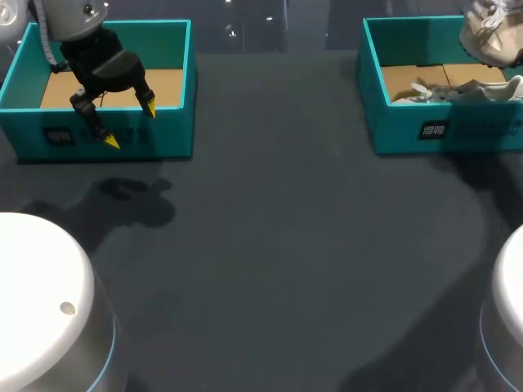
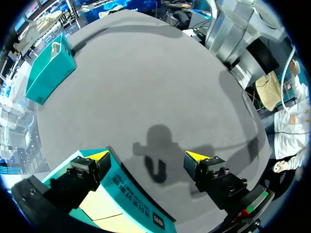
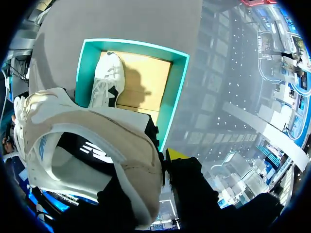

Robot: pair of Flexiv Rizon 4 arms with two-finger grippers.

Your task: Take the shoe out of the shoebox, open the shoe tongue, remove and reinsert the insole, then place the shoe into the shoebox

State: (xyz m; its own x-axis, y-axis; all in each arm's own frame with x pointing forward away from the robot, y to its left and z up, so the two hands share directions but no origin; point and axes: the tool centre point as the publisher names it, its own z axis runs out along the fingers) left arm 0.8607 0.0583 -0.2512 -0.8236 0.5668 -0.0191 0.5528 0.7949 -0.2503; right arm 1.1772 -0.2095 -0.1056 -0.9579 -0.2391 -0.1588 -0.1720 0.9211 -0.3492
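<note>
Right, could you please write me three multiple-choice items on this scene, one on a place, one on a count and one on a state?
1. Where is the left tool?
A. above the left box's front wall
B. inside a shoe
C. gripping a shoelace

2. How many shoes are visible?
A. one
B. two
C. four

3. The left tool is:
A. open and empty
B. shut on an insole
C. shut on a cloth

Answers:
1. A, its yellow tips hover either side of that wall.
2. B, a lifted shoe hangs above the right box and a lying shoe is inside it.
3. A, its tips stand apart, gripping nothing.
</note>
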